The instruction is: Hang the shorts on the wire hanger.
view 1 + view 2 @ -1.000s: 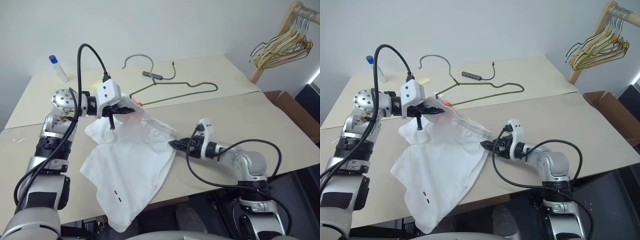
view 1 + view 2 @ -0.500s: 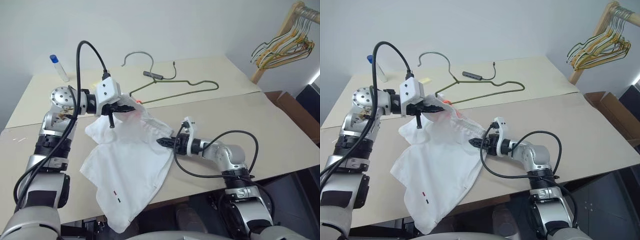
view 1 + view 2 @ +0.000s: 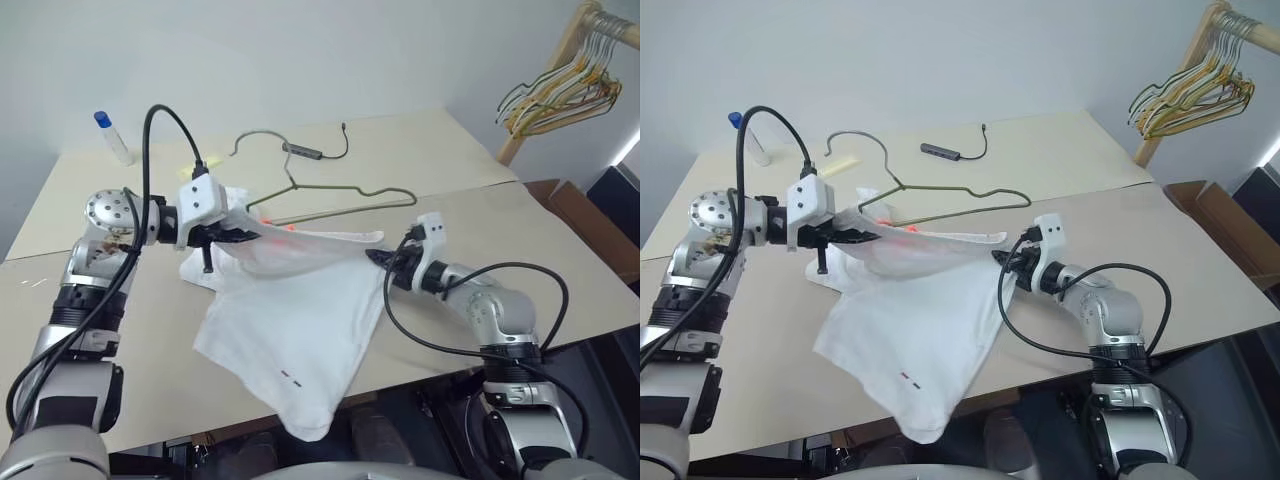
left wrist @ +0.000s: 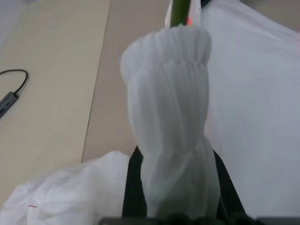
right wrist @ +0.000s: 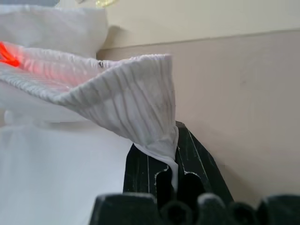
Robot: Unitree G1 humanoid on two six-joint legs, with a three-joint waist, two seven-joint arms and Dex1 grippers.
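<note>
Beige and flat, the table (image 3: 560, 250) is the biggest thing here. On it lie the white shorts (image 3: 300, 330), with one leg hanging over the near edge. Two tiny dark marks sit near that low hem. The ribbed waistband is lifted off the table and pulled into a line between the two grippers.

The left gripper (image 3: 245, 233) is pinched tight on one end of the waistband. In the left wrist view the bunched white cloth stands up between its black fingers (image 4: 130, 187). The right gripper (image 3: 380, 260) is clamped on the other end. In the right wrist view a thin fold of cloth is caught between its black fingers (image 5: 197, 154).

The thin green wire hanger (image 3: 335, 190) is held up off the table. One end of it sits by the left gripper, inside the raised waistband. Its hook curls toward the back of the table.

A small dark cable (image 3: 320, 150) lies behind the hanger. A little bottle with a blue cap (image 3: 113, 138) stands far back on the left.
</note>
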